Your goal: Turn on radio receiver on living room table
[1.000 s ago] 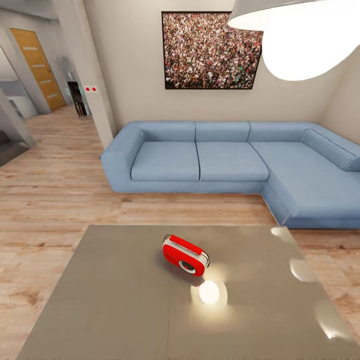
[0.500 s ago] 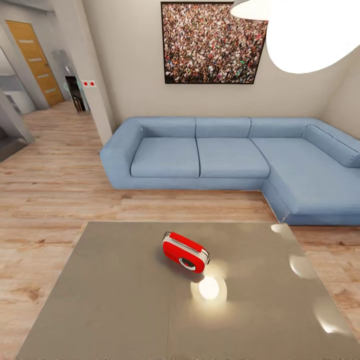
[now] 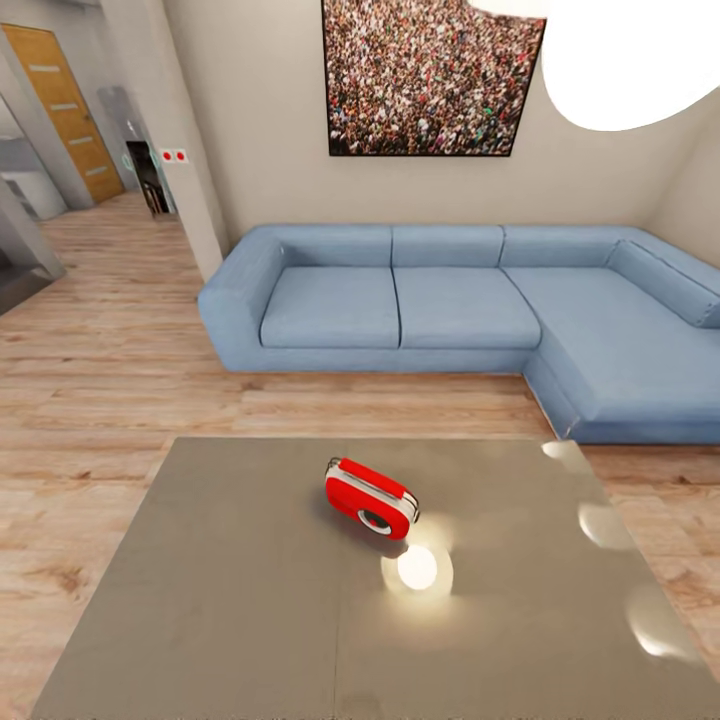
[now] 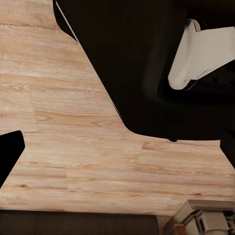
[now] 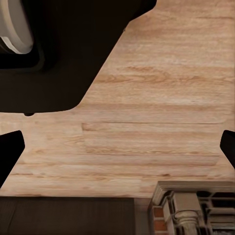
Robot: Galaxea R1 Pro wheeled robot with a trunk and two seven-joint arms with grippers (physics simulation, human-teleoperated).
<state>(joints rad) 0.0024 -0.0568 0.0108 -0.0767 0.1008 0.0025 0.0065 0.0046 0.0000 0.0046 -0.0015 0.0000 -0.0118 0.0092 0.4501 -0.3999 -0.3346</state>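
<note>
The red radio receiver [image 3: 370, 498] with silver-white trim and a round dark dial lies tilted near the middle of the low grey-brown table [image 3: 220, 600] in the head view. Behind the table are the blue L-shaped sofa [image 3: 450, 310] and the crowd photo [image 3: 430, 75] of the living room. In the right wrist view, my right gripper [image 5: 117, 152] hangs open over the wood floor, a dark fingertip at each side edge. My left gripper [image 4: 117, 156] also points at the floor, its two fingertips far apart at the frame edges.
A bright lamp [image 3: 640, 55] hangs at the upper right and glares on the tabletop. A hallway with a wooden door [image 3: 60, 110] opens at the left, past a wall corner [image 3: 175, 130]. Carved furniture [image 5: 191, 210] stands near the robot's dark base [image 4: 147, 58].
The whole head view has shifted: sofa, picture and lamp sit higher in the frame and the table's far edge has risen slightly. The radio has kept its place on the table.
</note>
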